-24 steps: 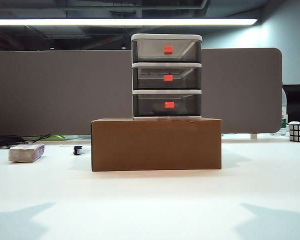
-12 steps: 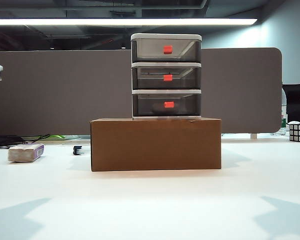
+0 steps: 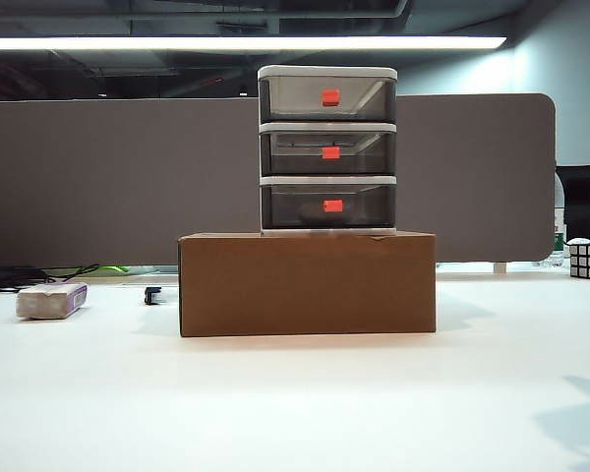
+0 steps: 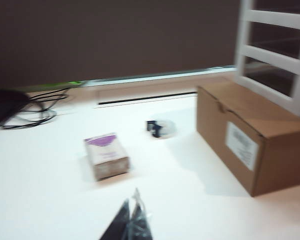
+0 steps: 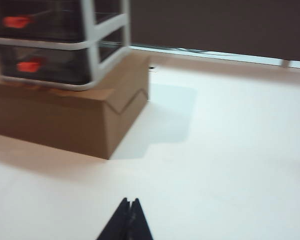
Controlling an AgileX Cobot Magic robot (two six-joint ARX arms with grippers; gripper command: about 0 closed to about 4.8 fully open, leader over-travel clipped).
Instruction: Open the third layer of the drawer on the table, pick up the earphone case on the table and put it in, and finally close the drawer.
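Left gripper (image 4: 132, 220) and right gripper (image 5: 130, 220) both had fingers pressed together, holding nothing, clear of the table (image 3: 305, 403). The drawer (image 3: 326, 149) stood on the cardboard box (image 3: 307, 283) at 12 o'clock; the third layer (image 3: 327, 206) sat flush, with a dark shape inside. No earphone case was visible. Judgement: the task appeared complete; if reopening, spread fingers before the handle.
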